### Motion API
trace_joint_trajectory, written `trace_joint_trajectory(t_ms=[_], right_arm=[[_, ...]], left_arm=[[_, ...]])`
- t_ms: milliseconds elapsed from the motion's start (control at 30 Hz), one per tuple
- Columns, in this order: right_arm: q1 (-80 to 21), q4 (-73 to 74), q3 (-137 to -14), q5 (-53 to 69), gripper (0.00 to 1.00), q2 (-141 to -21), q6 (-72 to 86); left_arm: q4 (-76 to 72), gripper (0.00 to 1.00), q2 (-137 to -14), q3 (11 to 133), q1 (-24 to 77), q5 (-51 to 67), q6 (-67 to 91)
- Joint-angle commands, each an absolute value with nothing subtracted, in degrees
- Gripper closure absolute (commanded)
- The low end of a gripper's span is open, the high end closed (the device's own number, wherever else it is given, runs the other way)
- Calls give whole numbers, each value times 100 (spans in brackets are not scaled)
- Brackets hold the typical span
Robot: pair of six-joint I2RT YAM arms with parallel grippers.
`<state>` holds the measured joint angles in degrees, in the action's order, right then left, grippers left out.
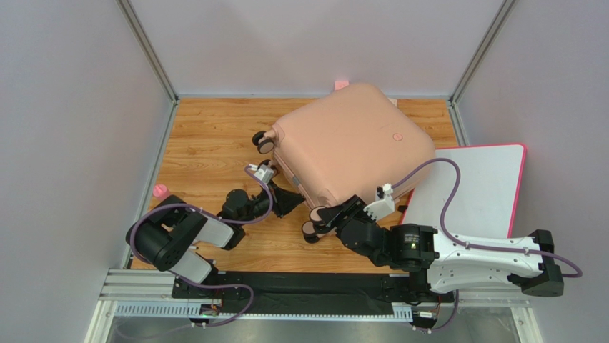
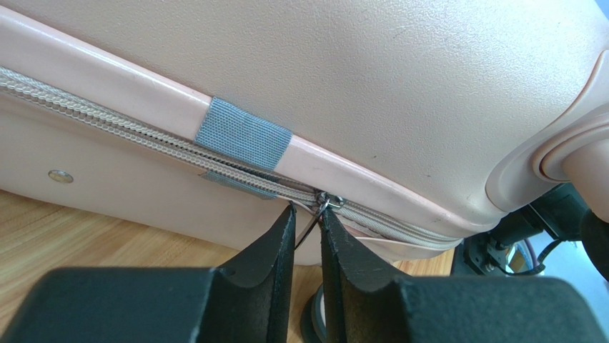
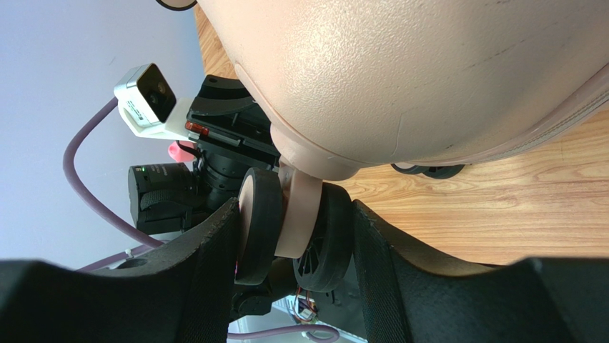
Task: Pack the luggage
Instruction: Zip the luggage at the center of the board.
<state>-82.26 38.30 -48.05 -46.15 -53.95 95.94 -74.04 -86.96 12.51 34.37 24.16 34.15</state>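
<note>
- You have a light brown wood-grain worktop (image 1: 207,143) under everything
- Your large pale pink hard-shell suitcase (image 1: 350,143) lies closed and flat on it, set at a slant towards the far right
- A flat white board with a pink rim (image 1: 479,186) lies just beside the suitcase on the right
- Your right pincer (image 3: 293,214) grips a black-and-pink twin caster wheel (image 3: 259,221) at the suitcase's near corner, one finger pressed on each side
- Your left pincer (image 2: 307,218) stands narrowly parted at the side seam, the thin metal zip pull (image 2: 325,204) between its tips
- A small grey woven tab (image 2: 243,136) crosses the zip just left of there
- A small pink round object (image 1: 160,189) sits near the worktop's left edge
</note>
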Motion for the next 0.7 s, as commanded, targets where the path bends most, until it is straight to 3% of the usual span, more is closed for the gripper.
trace_joint_trajectory(t_ms=[0,67,133,233,667], right_arm=[[-8394,3841,-4957,-4711,100,-5335,9264],[-8394,3841,-4940,-4711,100,-5335,9264],[-8402,3832,-4939,-4711,100,-5335,9272],[-8420,3841,-4948,-4720,100,-5326,9290],[-8490,4025,-4957,-4852,100,-5282,9404]], left_arm=[[-8771,75,-8745,1573,3349,2136,3226],[-8772,77,-8728,1573,3349,2118,3199],[-8771,89,-8701,1521,3349,1961,3191],[-8771,100,-8605,1398,3331,1680,3182],[-8771,100,-8525,1230,2857,2004,3225]])
